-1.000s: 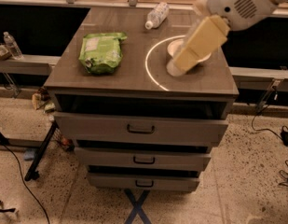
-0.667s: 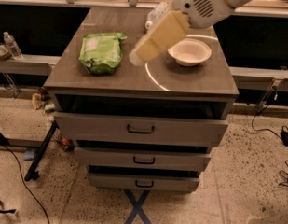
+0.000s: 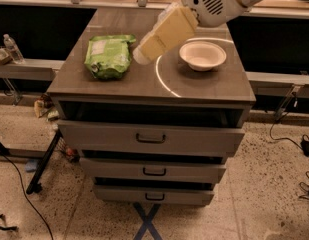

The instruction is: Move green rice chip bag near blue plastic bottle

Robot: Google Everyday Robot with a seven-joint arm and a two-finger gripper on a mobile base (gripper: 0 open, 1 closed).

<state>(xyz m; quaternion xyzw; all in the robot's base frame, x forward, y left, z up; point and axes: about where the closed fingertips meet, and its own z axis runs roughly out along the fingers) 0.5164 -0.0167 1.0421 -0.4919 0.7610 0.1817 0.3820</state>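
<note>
The green rice chip bag [image 3: 109,56] lies flat on the left side of the cabinet top [image 3: 144,86], with its whitish label patch facing up. My gripper [image 3: 140,57] hangs at the end of the cream-coloured arm [image 3: 166,33], just right of the bag and well above the top. It holds nothing that I can see. The blue plastic bottle is hidden behind my arm at the back of the top.
A white bowl [image 3: 202,55] stands on the right side of the top. The cabinet has three drawers with handles [image 3: 151,138] below. A small clear water bottle [image 3: 13,48] stands on a shelf at far left. Cables lie on the floor.
My arm has swung left, from over the white bowl to the middle of the top beside the green bag. The bowl is now uncovered and the bottle at the back is now hidden.
</note>
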